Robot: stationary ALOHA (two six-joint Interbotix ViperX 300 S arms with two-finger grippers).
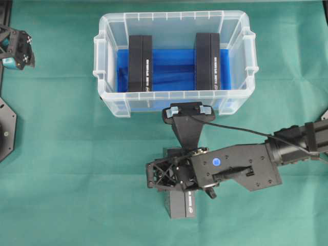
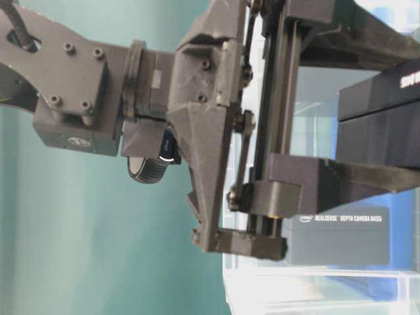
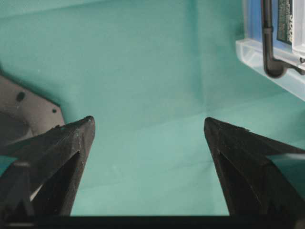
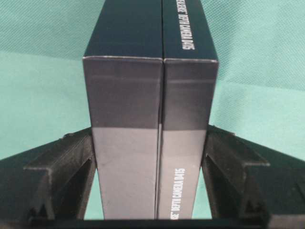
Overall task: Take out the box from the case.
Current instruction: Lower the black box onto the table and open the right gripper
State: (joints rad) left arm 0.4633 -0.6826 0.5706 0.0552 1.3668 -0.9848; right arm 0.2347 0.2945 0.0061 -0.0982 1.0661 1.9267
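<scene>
The case (image 1: 174, 16) is a clear plastic bin with a blue bottom at the back middle of the table. Two black boxes (image 1: 139, 62) (image 1: 207, 61) stand on edge inside it. A third black box (image 1: 183, 205) is outside, over the green cloth in front of the case. My right gripper (image 1: 174, 179) is shut on this box (image 4: 143, 95), one finger pressed on each long side. The lower finger (image 2: 328, 187) shows side-on against the box (image 2: 380, 125). My left gripper (image 1: 18, 48) hangs at the far left edge, and its jaws (image 3: 148, 126) are open with only cloth between them.
Green cloth covers the table. The right arm (image 1: 287, 146) reaches in from the right edge, with its cable arcing over the cloth. A corner of the case (image 3: 276, 52) shows at the upper right of the left wrist view. A dark arm base (image 1: 6, 130) sits at the left edge.
</scene>
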